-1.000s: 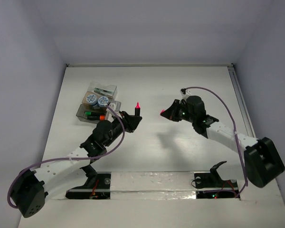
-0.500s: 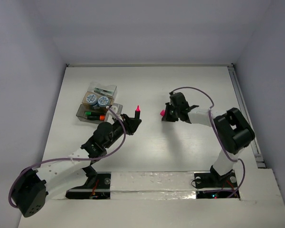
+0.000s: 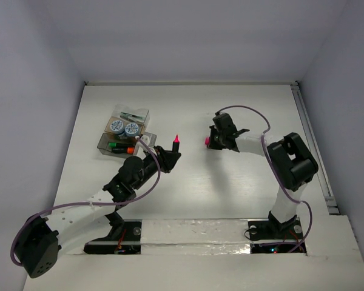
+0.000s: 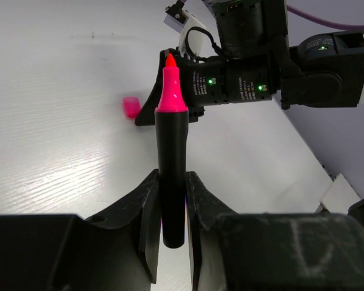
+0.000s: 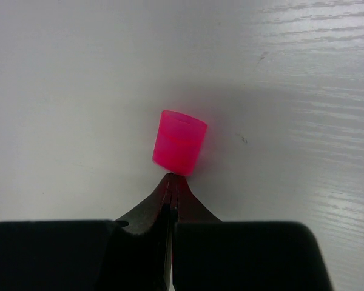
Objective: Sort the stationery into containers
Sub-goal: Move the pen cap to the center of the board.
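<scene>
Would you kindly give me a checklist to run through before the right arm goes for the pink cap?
1. Cap located: ok. The small pink plastic cap lies on the white table, just past the right gripper.
2. Right jaws open for a grasp: not ok. They are shut, with nothing between them.
3. Marker secure: ok. The left gripper clamps the black marker with the bare pink tip by its barrel, tip pointing away from the wrist.
4. Which way the cap's open end faces: cannot tell.
5. Room in the clear plastic boxes for the marker: cannot tell.
</scene>
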